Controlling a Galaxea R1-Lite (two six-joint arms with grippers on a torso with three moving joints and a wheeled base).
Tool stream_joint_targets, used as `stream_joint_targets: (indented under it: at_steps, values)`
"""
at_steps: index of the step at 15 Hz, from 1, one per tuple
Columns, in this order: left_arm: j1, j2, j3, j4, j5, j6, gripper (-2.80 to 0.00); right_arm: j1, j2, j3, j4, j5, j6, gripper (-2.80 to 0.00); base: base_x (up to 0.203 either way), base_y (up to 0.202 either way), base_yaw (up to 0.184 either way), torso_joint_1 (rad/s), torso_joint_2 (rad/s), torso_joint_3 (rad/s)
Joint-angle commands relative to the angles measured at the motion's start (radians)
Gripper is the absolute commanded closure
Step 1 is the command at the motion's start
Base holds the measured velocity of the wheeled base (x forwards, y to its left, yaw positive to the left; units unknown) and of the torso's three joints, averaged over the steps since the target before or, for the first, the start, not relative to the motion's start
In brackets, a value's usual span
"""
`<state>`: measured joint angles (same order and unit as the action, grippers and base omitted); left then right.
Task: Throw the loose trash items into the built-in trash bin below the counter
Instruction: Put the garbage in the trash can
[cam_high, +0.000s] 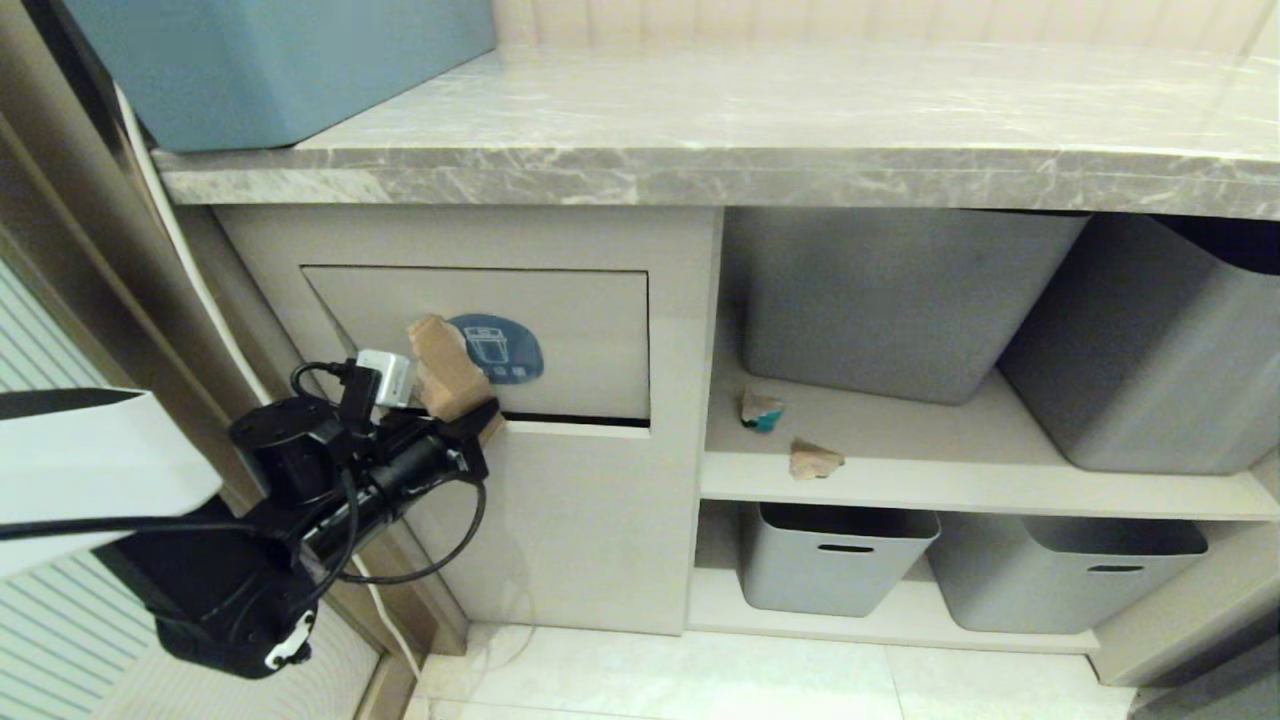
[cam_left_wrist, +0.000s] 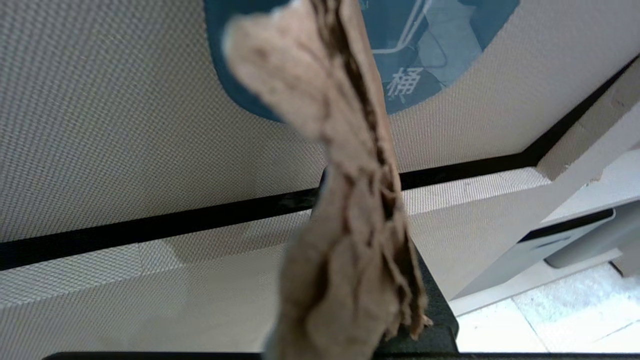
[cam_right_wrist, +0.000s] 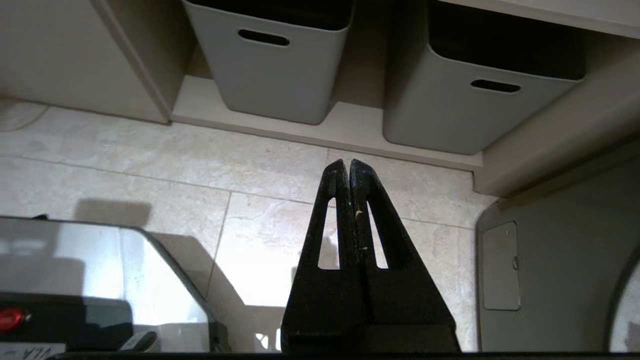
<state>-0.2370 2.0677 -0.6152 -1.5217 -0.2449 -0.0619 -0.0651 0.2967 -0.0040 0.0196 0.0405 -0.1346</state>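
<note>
Ragged brown cardboard scrap (cam_left_wrist: 345, 210), pincer-clamped.

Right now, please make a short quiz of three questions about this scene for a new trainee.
1. True or false: the left gripper holds a brown cardboard scrap in front of the bin flap.
2. How many scraps lie on the upper shelf?
3. The right gripper is: A) open above a tub, B) shut above the floor, C) holding a scrap.

Key: 1. True. 2. Two: one with a teal patch, one plain brown. 3. B.
</note>
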Motion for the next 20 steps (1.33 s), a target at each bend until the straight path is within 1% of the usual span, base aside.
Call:
stream_joint_targets:
  at_steps: [1,4,6,7,8,9,11,14,20]
  values:
    - [-0.004,0.003,-0.003,-0.008,-0.001,-0.003,0.0,0.023,0.01,-0.002,0.001,0.017,-0.002,0.0,0.0,0.0,0.0,0.0,0.0,0.0]
    - [-0.014,0.002,-0.012,-0.008,0.0,-0.004,0.0,0.096,-0.025,-0.002,0.001,0.019,0.0,0.0,0.0,0.0,0.0,0.0,0.0,0.0]
    - [-0.013,0.005,-0.023,-0.008,0.014,-0.004,0.0,0.097,-0.06,-0.001,-0.002,0.0,0.027,0.0,0.0,0.0,0.0,0.0,0.0,0.0]
    - [-0.014,0.009,-0.031,-0.008,0.043,-0.01,0.0,0.097,-0.083,-0.001,-0.003,-0.007,0.038,0.0,0.0,0.0,0.0,0.0,0.0,0.0]
    - [-0.015,0.017,-0.036,-0.008,0.058,-0.018,0.0,0.096,-0.097,-0.001,-0.004,-0.011,0.045,0.0,0.0,0.0,0.0,0.0,0.0,0.0]
    - [-0.015,0.025,-0.04,-0.008,0.061,-0.021,0.0,0.095,-0.112,-0.002,-0.003,-0.01,0.051,0.0,0.0,0.0,0.0,0.0,0.0,0.0]
    - [-0.015,0.035,-0.054,-0.008,0.065,-0.046,0.0,0.091,-0.123,-0.002,-0.003,-0.01,0.052,0.0,0.0,0.0,0.0,0.0,0.0,0.0]
    - [-0.015,0.051,-0.12,-0.008,0.067,-0.051,0.0,0.086,-0.163,-0.002,0.0,-0.012,0.06,0.0,0.0,0.0,0.0,0.0,0.0,0.0]
    - [-0.018,0.157,-0.26,-0.008,0.067,-0.07,0.0,0.082,-0.236,-0.004,0.0,-0.026,0.076,0.0,0.0,0.0,0.0,0.0,0.0,0.0]
